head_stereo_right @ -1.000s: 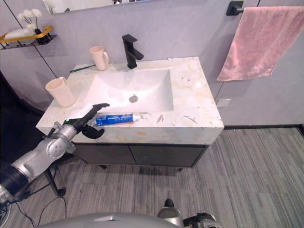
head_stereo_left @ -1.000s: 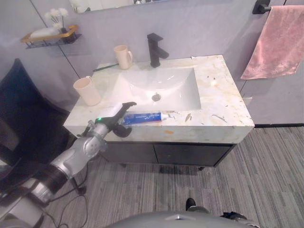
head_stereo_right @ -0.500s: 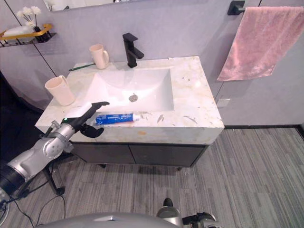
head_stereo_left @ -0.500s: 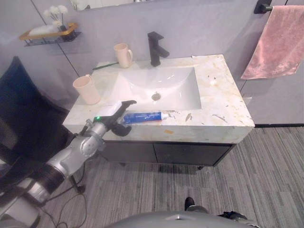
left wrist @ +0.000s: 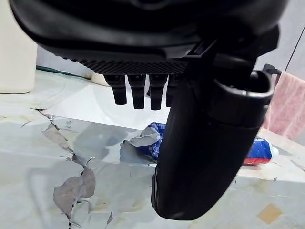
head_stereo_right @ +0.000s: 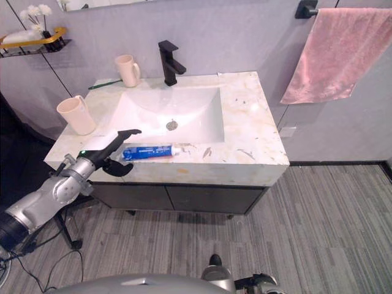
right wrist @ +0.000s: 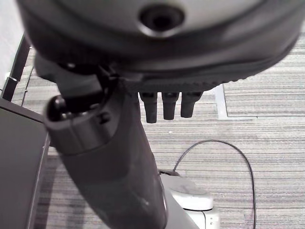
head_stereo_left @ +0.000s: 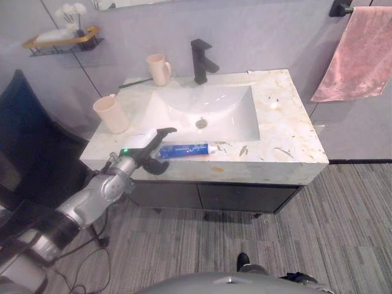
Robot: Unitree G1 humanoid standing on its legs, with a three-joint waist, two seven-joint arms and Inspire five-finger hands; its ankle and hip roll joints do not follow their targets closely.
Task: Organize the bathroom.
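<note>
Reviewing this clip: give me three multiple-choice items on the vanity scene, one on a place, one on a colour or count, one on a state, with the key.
1. Where does the toothpaste tube lie?
A. in the basin
B. on the counter's front edge
C. on the wall shelf

2. How many cups stand on the counter?
A. one
B. two
C. three

3. The left hand is:
A. open beside the tube
C. curled round a cup
B. holding the towel

Key: 1 B, it lies in front of the basin; 2 B, near cup and far cup; 3 A, fingers straight.

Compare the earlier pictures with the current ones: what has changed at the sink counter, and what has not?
Hardly anything. The left hand stays open at the toothpaste tube's end, not gripping it. The toothpaste, both cups and the towel lie as before; only the camera shifted slightly.
</note>
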